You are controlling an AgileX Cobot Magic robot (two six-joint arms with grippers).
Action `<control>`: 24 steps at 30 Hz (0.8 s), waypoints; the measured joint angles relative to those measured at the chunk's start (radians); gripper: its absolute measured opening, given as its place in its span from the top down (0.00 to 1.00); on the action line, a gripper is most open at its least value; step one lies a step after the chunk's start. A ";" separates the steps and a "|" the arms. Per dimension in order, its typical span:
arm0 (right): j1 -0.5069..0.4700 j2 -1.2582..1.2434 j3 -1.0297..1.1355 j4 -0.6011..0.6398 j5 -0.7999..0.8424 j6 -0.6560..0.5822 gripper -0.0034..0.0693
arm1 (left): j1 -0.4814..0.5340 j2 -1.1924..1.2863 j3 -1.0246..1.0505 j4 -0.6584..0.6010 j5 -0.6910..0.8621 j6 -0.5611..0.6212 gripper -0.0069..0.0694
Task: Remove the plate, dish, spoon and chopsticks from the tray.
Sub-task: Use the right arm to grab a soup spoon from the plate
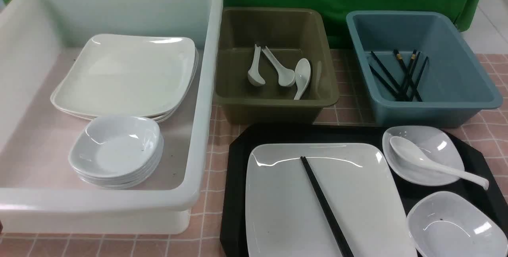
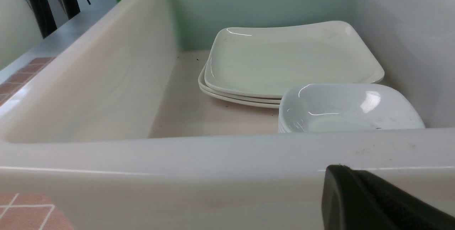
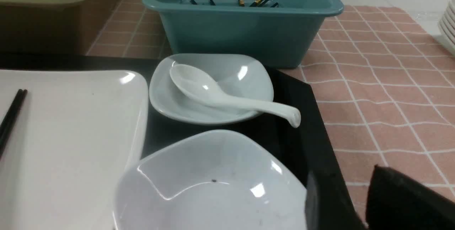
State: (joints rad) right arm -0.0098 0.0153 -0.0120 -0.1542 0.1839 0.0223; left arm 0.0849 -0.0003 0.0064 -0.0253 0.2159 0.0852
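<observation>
plate cropped below, chopsticks likewise

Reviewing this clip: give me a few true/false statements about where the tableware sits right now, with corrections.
1. The chopsticks lie across the plate. True.
2. The spoon lies flat on the bare tray. False: its bowl rests in the far dish, with the handle sticking out past the rim.
3. The blue tub holds black sticks. True.
4. The white tub holds nothing. False: it holds stacked plates and stacked dishes.
5. Only one small dish is on the tray. False: a near dish sits there too.
</observation>
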 joint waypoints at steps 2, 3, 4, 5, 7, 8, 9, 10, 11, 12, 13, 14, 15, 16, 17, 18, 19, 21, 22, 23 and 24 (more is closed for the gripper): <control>0.000 0.000 0.000 0.000 0.000 0.000 0.61 | 0.000 0.000 0.000 0.000 0.000 0.000 0.90; 0.000 0.000 0.000 0.000 0.000 0.000 0.61 | 0.000 0.000 0.000 0.000 0.000 0.000 0.90; 0.000 0.000 0.000 0.000 0.000 0.000 0.61 | 0.000 0.000 0.000 0.000 0.000 0.000 0.90; 0.000 0.000 0.000 0.000 0.000 0.000 0.61 | 0.000 0.000 0.000 0.000 0.000 0.000 0.90; 0.000 0.000 0.000 0.000 0.000 0.000 0.61 | 0.000 0.000 0.000 0.000 0.000 0.000 0.90; 0.000 0.000 0.000 0.000 0.000 0.000 0.61 | 0.000 0.000 0.000 0.000 0.000 0.000 0.90; 0.000 0.000 0.000 0.000 0.000 0.000 0.61 | 0.000 0.000 0.000 0.000 0.000 0.000 0.90; 0.000 0.000 0.000 0.000 0.000 0.000 0.61 | 0.000 0.000 0.000 0.000 0.000 0.000 0.90; 0.000 0.000 0.000 0.000 0.000 0.000 0.61 | 0.000 0.000 0.000 0.000 0.000 0.000 0.90; 0.000 0.000 0.000 0.000 0.000 0.000 0.61 | 0.000 0.000 0.000 0.000 0.000 0.000 0.90; 0.000 0.000 0.000 0.000 0.000 0.000 0.61 | 0.000 0.000 0.000 0.000 0.000 0.000 0.90; 0.000 0.000 0.000 0.000 0.000 0.000 0.61 | 0.000 0.000 0.000 0.000 0.000 0.000 0.90; 0.000 0.000 0.000 0.000 0.000 0.000 0.61 | 0.000 0.000 0.000 0.000 0.000 0.000 0.90; 0.000 0.000 0.000 0.000 0.000 0.000 0.61 | 0.000 0.000 0.000 0.000 0.000 0.000 0.90; 0.000 0.000 0.000 0.000 0.000 0.000 0.61 | 0.000 0.000 0.000 0.000 0.000 0.000 0.90; 0.000 0.000 0.000 0.000 0.000 0.000 0.61 | 0.000 0.000 0.000 0.001 0.000 0.001 0.90; 0.000 0.000 0.000 0.000 0.000 0.000 0.61 | 0.000 0.000 0.000 0.001 0.000 0.001 0.90; 0.000 0.000 0.000 0.000 0.000 0.000 0.61 | 0.000 0.000 0.000 0.015 -0.011 0.008 0.90; 0.000 0.000 0.000 0.000 0.000 0.000 0.61 | 0.000 0.000 0.000 0.012 -0.013 0.008 0.90; 0.000 0.000 0.000 0.000 0.000 0.000 0.61 | 0.000 0.000 0.000 -0.022 -0.048 0.005 0.90; 0.000 0.000 0.000 0.000 0.000 0.000 0.61 | 0.000 0.000 0.000 -0.080 -0.081 -0.014 0.90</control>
State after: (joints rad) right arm -0.0098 0.0153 -0.0120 -0.1542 0.1839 0.0223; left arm 0.0849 -0.0003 0.0064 -0.1057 0.1346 0.0709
